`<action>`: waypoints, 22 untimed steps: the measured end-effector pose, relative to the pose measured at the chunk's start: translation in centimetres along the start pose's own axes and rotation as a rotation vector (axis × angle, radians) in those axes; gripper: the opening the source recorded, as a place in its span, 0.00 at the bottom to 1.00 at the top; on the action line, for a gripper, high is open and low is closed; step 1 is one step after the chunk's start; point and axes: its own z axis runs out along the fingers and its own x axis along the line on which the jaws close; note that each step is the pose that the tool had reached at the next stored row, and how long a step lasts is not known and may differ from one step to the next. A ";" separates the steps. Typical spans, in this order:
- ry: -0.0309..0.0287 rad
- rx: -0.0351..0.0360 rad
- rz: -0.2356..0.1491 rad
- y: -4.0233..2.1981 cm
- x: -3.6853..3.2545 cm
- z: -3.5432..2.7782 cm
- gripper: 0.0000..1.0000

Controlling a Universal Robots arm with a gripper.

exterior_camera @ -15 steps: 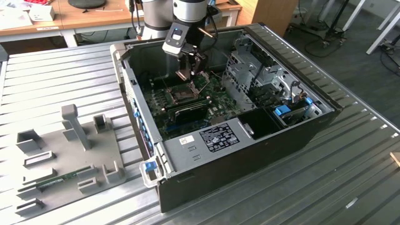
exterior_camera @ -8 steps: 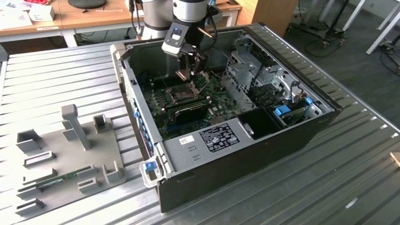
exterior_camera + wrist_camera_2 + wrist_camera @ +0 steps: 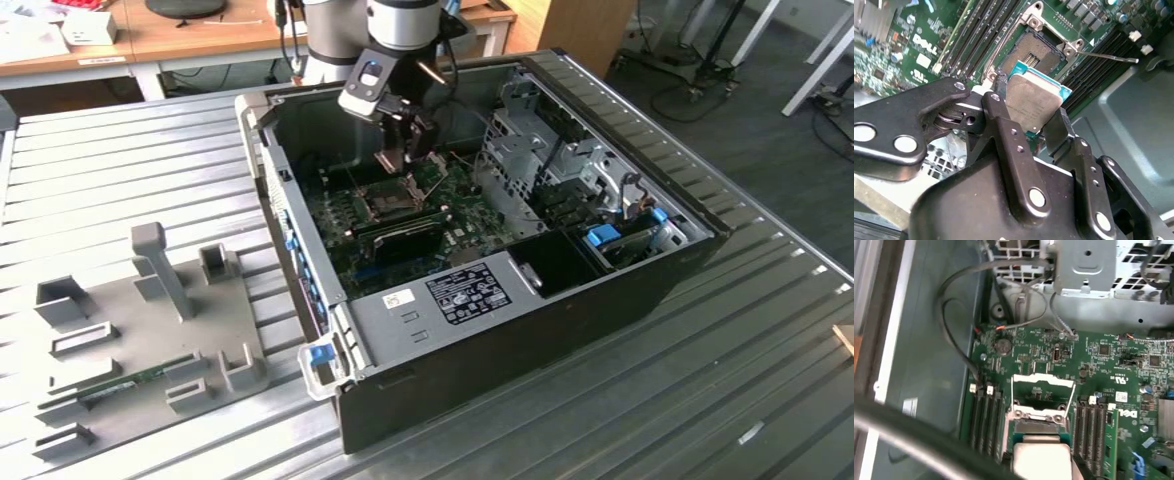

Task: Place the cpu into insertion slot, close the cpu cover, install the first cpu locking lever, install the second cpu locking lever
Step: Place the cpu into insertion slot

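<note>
Here, a ribbed metal worktop (image 3: 134, 150) carries an open black computer case (image 3: 641, 290) lying on its side, open face up, around the middle of the worktop. A grey robot arm (image 3: 400, 20) comes down from the worktop's far edge and reaches steeply into the case. Its wrist is bent so that the black end effector (image 3: 400, 160) points down at the green circuit board (image 3: 461, 215) on the case floor.

In the second wrist view the end effector (image 3: 1029, 117) is clenched on the cpu (image 3: 1031, 97). Two black fingers (image 3: 1004, 130) press on opposite edges of the chip, whose dull silver top faces the camera and has a thin green border. The cpu hangs above the insertion slot (image 3: 1039, 47), close to it but not seated. The slot's dark centre and black rim are bare beyond the chip. A thin metal locking lever (image 3: 1104, 56) juts out sideways from the slot's corner, swung free.

In the first wrist view the cpu (image 3: 1041, 455) sits just short of the slot, and the cpu cover (image 3: 1044, 380) stands raised on its hinge at the slot's far side. The board shows through its square window. Long black memory slots (image 3: 986, 415) run along both sides of the socket.

Near the worktop's edge on the exterior view's left lies a grey fixture plate (image 3: 134, 340) with upright blocks, well apart from the case.
</note>
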 end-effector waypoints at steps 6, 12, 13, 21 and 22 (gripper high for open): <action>-0.0055 -0.0011 0.075 -0.02 0.00 0.27 0.54; -0.0016 -0.0014 0.077 -0.07 0.00 0.46 0.54; -0.0009 -0.0015 0.077 -0.08 0.00 0.51 0.54; -0.0012 -0.0158 0.076 -0.43 0.01 1.40 0.54; -0.0013 -0.0181 0.076 -0.49 0.01 1.54 0.54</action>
